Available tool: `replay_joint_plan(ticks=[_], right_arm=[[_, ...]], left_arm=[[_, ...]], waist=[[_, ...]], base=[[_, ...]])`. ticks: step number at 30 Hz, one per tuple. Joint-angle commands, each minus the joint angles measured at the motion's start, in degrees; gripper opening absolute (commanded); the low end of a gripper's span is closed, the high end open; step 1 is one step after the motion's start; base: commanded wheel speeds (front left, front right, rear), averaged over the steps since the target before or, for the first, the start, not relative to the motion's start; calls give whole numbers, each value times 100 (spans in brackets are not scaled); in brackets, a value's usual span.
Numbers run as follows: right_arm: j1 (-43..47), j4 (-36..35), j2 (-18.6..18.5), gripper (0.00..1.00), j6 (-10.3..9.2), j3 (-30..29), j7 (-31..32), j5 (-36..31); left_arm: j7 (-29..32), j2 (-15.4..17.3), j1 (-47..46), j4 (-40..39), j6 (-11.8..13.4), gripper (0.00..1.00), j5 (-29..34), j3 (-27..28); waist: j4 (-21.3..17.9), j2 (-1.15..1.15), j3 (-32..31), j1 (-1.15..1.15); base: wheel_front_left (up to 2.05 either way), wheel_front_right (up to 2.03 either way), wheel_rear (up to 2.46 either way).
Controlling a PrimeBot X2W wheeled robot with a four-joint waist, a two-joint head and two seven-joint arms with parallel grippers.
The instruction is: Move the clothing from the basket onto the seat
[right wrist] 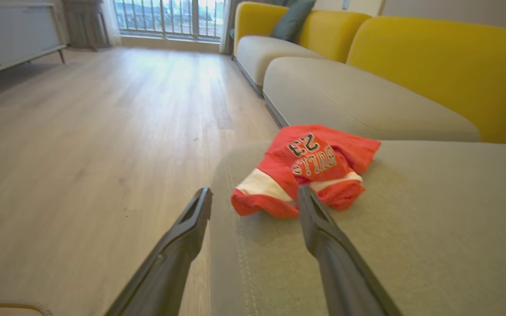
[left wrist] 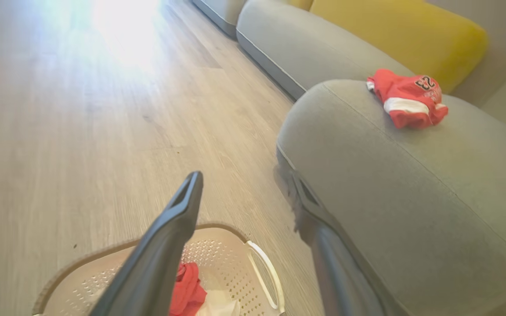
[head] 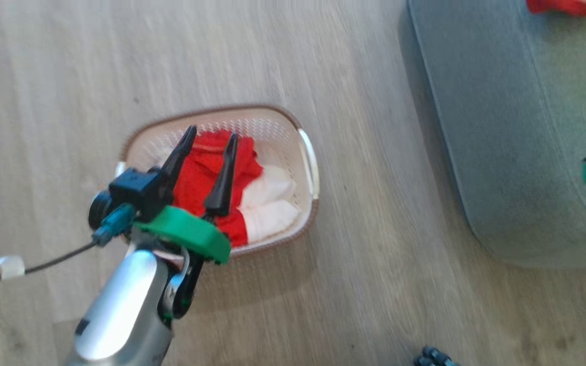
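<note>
Readable text: the jersey [right wrist: 305, 171] on the seat [right wrist: 411, 237] says "BULLS" and "23", dark with a white outline. Both are upside down in the right wrist view, with "23" further up the frame. In the left wrist view only "23" is legible.

Jersey: crumpled red lump with a white band along its lower left edge. Its long axis runs roughly left-right across the right wrist frame. It lies on top of the grey seat near the rounded end, centre of the frame. In the head view it's just a red scrap in the top right corner.

Second garment [head: 199, 175]: in the basket [head: 272, 122], centre-left of the head frame. It's bunched, red on the left and white folds on the right. No text visible.

Basket: cream with perforated walls and a brown rim. It sits on the wood floor [head: 374, 264] with its long axis about left-right in the head frame. A white handle [head: 311, 160] is at the right end. It stands apart from the seat.

Left gripper [head: 211, 133]: fingers spread, holding nothing. It is over the basket with its tips pointing up-frame across the red cloth.

Right gripper [right wrist: 254, 192]: fingers apart, empty. It is over the seat with its tips just short of the jersey.
</note>
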Motion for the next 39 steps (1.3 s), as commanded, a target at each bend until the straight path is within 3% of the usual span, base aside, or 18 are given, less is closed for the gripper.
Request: replay_joint_plan(ticks=[1, 4, 14, 24, 39], right_arm=[[199, -380, -2, 100, -2, 118, -38, -90], [508, -681, 218, 100, -2, 347, -38, -268], [1333, -990, 935, 100, -2, 794, -38, -474], [1731, -867, 1472, 100, -2, 777, -38, -919], [1649, -805, 1553, 100, -2, 742, -38, -1041]], left_arm=[[-69, 2, 119, -143, 38, 100, -54, 314], [-82, -66, 357, -188, 110, 100, -21, 659], [-85, -289, 1046, -34, -32, 100, 480, 1769], [-86, -531, 1495, 64, -321, 100, 767, 2297], [-86, -637, 1473, 72, -537, 100, 950, 2435]], waist=[[386, 0, -473, 1], [606, 0, -675, 1], [1220, 0, -1351, 1], [1144, 0, -1714, 1], [1024, 0, -1658, 1]], base=[[0, 0, 0], [0, 0, 0], [0, 0, 0], [0, 0, 0], [0, 0, 0]])
